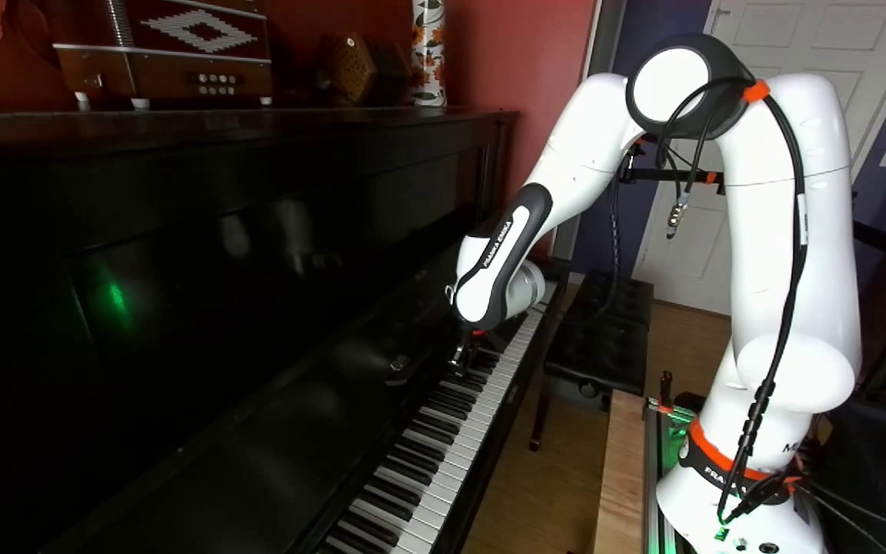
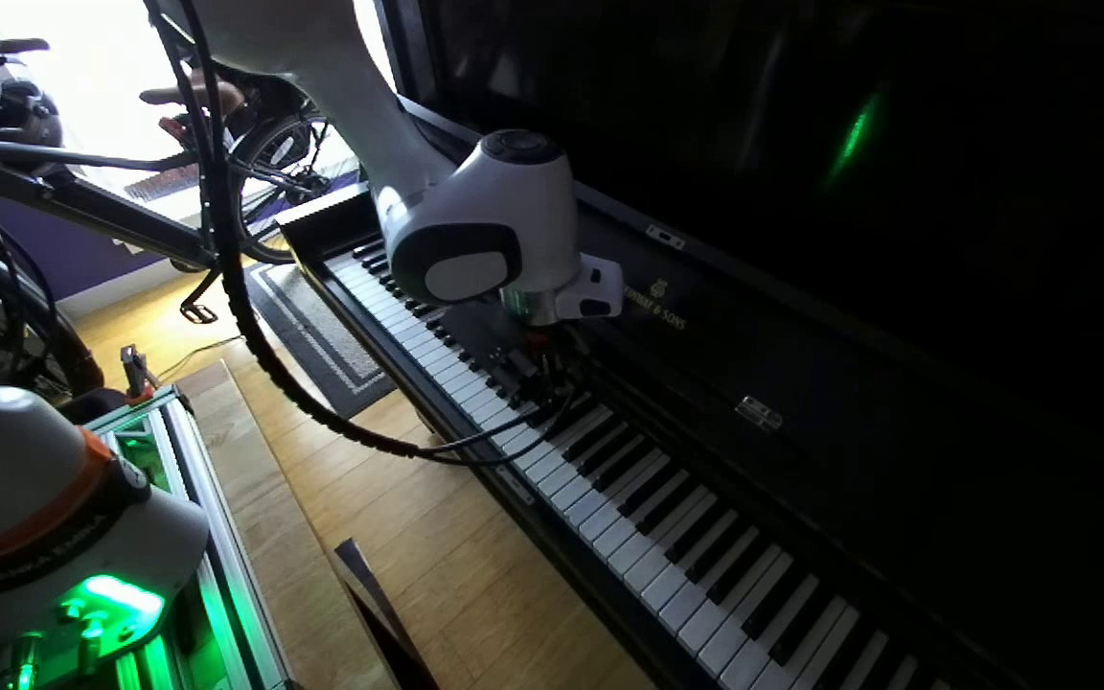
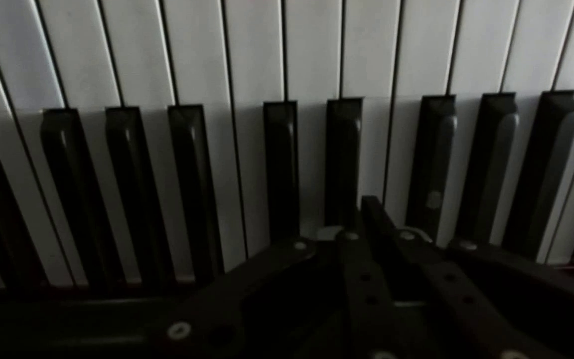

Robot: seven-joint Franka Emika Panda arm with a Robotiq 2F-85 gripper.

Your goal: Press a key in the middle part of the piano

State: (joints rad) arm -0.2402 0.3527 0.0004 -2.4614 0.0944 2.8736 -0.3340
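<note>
The glossy black upright piano (image 1: 204, 323) shows in both exterior views, with its long row of keys (image 2: 643, 561) uncovered. My gripper (image 1: 458, 368) points down over the back part of the keyboard. In the wrist view the gripper (image 3: 368, 200) has its dark fingers close together, with nothing seen between them. The fingertip lies over the back of the white keys (image 3: 312, 55), just right of a black key (image 3: 344, 149) in a group of two. The fingers blend with the black keys, and I cannot tell whether the tip touches a key.
The piano's upright front panel (image 2: 897, 383) rises right behind the gripper. A black cable (image 2: 322, 417) loops from the arm down over the keys. A black padded bench (image 1: 604, 338) stands before the far keys. A wooden table edge (image 1: 618, 462) is beside the robot base. A bicycle (image 2: 82, 201) stands beyond.
</note>
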